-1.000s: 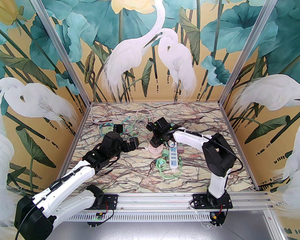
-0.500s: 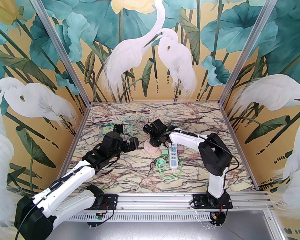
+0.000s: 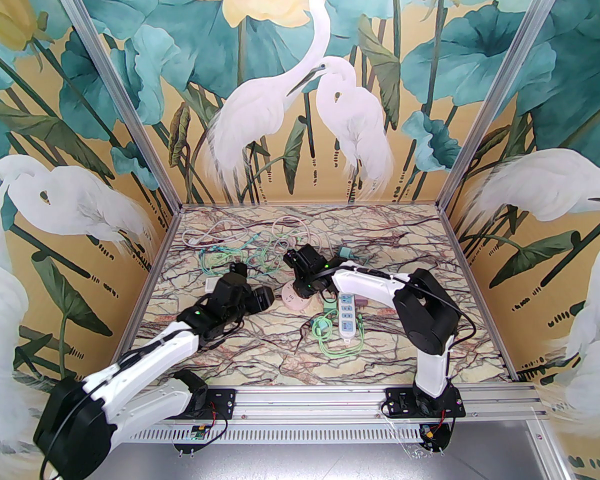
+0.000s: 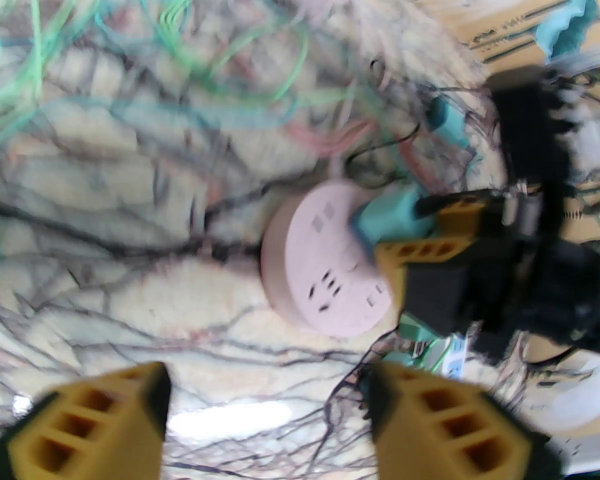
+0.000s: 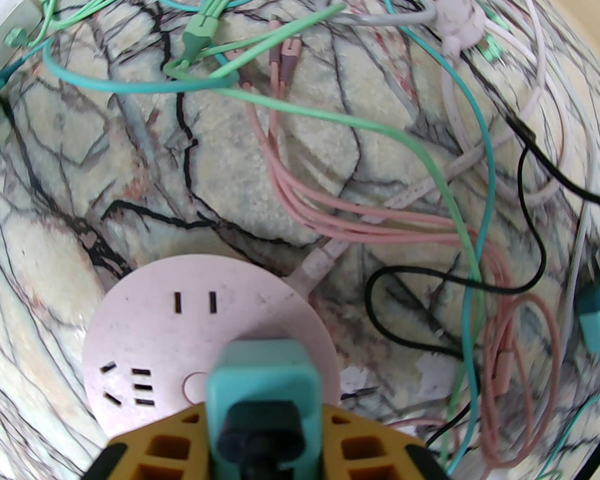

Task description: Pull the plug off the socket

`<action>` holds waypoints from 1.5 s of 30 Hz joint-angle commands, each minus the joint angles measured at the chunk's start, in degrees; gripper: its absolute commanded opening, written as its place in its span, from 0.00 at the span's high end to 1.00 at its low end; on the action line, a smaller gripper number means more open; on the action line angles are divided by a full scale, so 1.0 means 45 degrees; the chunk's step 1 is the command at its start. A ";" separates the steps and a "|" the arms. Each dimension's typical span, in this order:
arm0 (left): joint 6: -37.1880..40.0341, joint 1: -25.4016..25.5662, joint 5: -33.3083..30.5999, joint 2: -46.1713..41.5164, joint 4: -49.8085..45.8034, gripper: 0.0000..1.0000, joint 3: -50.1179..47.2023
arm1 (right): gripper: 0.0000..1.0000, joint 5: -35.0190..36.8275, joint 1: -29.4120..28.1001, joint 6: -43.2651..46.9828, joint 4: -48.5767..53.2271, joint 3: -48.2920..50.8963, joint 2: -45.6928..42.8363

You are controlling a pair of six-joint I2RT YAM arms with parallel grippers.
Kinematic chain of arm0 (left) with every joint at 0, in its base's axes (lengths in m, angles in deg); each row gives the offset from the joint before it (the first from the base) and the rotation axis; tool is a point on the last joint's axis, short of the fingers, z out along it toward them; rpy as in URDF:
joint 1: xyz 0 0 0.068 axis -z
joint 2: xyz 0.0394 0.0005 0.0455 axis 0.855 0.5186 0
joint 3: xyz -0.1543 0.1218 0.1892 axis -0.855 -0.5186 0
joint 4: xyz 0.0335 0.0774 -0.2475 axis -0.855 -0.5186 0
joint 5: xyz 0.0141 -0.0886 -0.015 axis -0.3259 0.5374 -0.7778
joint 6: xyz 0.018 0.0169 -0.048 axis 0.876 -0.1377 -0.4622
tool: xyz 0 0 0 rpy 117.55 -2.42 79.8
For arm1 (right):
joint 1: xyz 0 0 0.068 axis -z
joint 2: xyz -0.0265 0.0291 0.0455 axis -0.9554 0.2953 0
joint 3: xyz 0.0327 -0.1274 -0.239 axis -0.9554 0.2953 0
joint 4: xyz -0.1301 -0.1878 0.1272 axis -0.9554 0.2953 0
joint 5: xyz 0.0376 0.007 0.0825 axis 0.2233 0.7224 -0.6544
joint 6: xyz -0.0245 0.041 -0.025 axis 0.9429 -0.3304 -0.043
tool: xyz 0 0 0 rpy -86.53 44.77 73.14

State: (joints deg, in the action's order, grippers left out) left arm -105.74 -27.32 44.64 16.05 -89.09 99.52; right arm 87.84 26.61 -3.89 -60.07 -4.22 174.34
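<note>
Right gripper [image 5: 265, 438] clenched on teal plug [image 5: 262, 383], plug against round pink socket [image 5: 150, 328] mid-table, socket slid left since earlier, left gripper [image 4: 267, 410] spread open nearby, prongs hidden, left wrist view blurred

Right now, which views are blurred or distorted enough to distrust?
Left wrist: motion blur throughout, pink socket and teal plug smeared. Right wrist: mostly sharp, fisheye bending the table toward the edges, plug close to the lens and slightly soft. Top external: sharp, evenly lit.
</note>
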 commanded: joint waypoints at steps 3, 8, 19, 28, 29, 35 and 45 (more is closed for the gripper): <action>-0.1315 -0.0112 0.1055 0.1750 0.1588 0.46 0.0322 | 0.81 0.0376 -0.0286 -0.1424 -0.0068 -0.0202 0.0149; -0.1240 -0.0112 0.1336 0.3556 0.1941 0.43 0.0965 | 0.80 0.0288 -0.0355 -0.1855 -0.0106 -0.0144 0.0136; -0.1093 -0.0109 0.1810 0.5995 0.2472 0.42 0.2062 | 0.80 0.0117 -0.0504 -0.2426 -0.0297 0.0041 0.0198; -0.1034 -0.0078 0.2094 0.6908 0.2542 0.49 0.2097 | 0.80 0.0167 -0.0664 -0.2315 -0.0342 0.0052 0.0336; -0.0899 -0.0073 0.1969 0.7062 0.2291 0.54 0.2177 | 0.80 0.0184 -0.0703 -0.2265 -0.0342 0.0051 0.0328; -0.0556 -0.0044 0.1885 0.7653 0.1764 0.59 0.2097 | 0.79 0.0733 -0.1053 -0.2025 -0.0201 0.0001 0.0428; -0.0002 0.0061 0.1650 0.7983 0.0983 0.61 0.2494 | 0.81 0.1787 -0.1701 -0.1625 0.0484 -0.0637 0.0910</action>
State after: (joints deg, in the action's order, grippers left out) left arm -108.15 -27.76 53.71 47.11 -79.13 111.76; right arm 100.72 21.30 -12.79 -57.90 -6.49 176.44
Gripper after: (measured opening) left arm 0.393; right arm 0.299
